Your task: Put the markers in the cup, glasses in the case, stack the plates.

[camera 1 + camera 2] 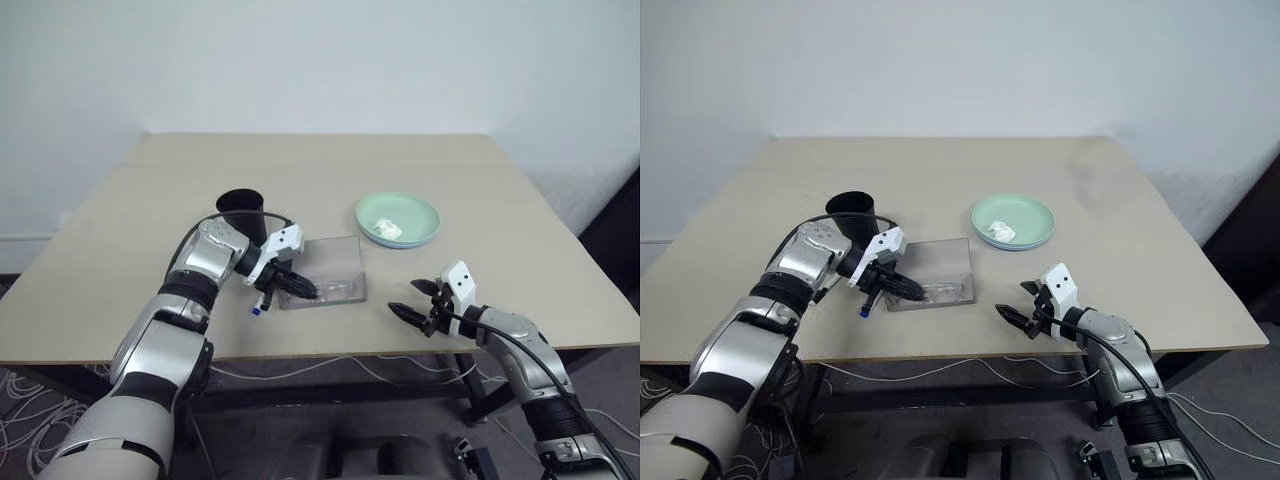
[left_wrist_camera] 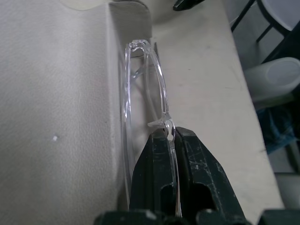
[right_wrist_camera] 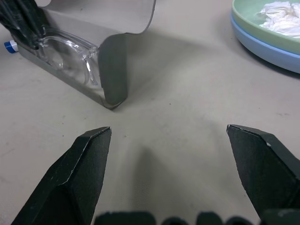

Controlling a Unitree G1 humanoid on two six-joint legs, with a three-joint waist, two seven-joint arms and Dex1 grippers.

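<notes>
On table (image 1: 520, 230): two stacked plates (image 1: 398, 220), one cup (image 1: 241, 214), one case (image 1: 325, 272).

You see a matt beige table (image 1: 480, 180), faintly speckled. On it, the case (image 3: 110, 70): grey, satin sheen, with a pebbled inner lining and a translucent lid. Inside the case, the glasses (image 2: 161, 91): clear glossy plastic. Beside the case, smooth matt plates (image 3: 262, 44); a crumpled paper wad (image 3: 281, 16) on top.
</notes>
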